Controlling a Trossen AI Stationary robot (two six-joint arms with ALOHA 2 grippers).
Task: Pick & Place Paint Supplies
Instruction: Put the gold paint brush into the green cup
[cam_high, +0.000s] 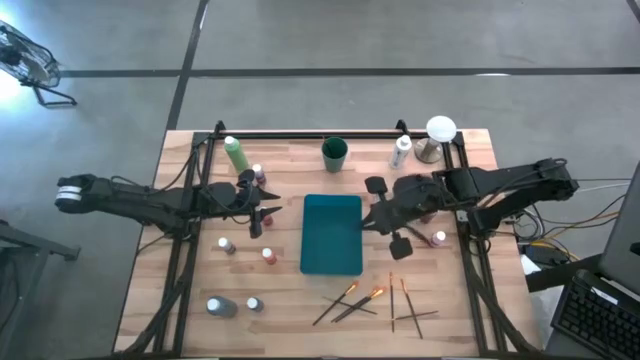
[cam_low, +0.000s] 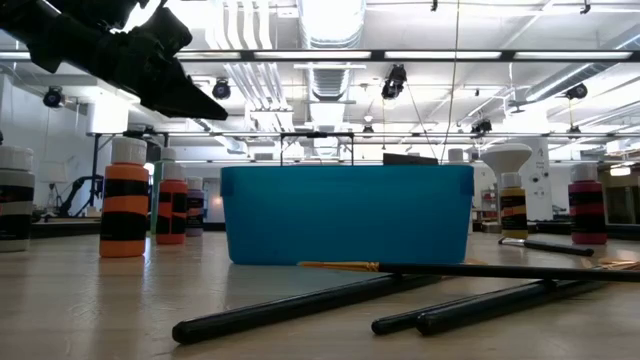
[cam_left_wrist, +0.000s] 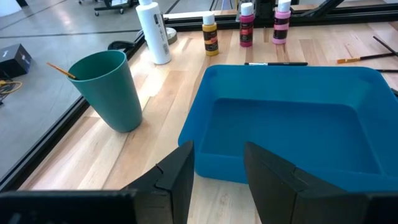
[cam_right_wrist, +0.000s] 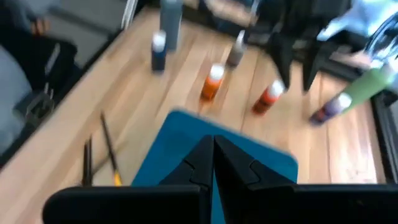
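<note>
While both pincers hang empty (left (cam_high: 268, 212) spread, right (cam_high: 372, 222) pressed together), white-capped paint bottles (cam_high: 268, 256) stand upright.

The tray (cam_high: 331, 234) lies mid-table (cam_high: 290, 330), the cup (cam_high: 334, 154) behind it by the rear edge, bottles (cam_high: 268, 256) scattered toward the left edge, and brushes (cam_high: 350, 298) near the front edge.

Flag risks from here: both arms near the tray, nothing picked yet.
1. The left pincer, open and empty, hangs among upright bottles; it could topple the red bottle.
2. The right pincer, shut, hangs high near the teal tray edge and could shove it if lowered.
3. The brushes lie crossed and flat, so one may drag its neighbours.
</note>
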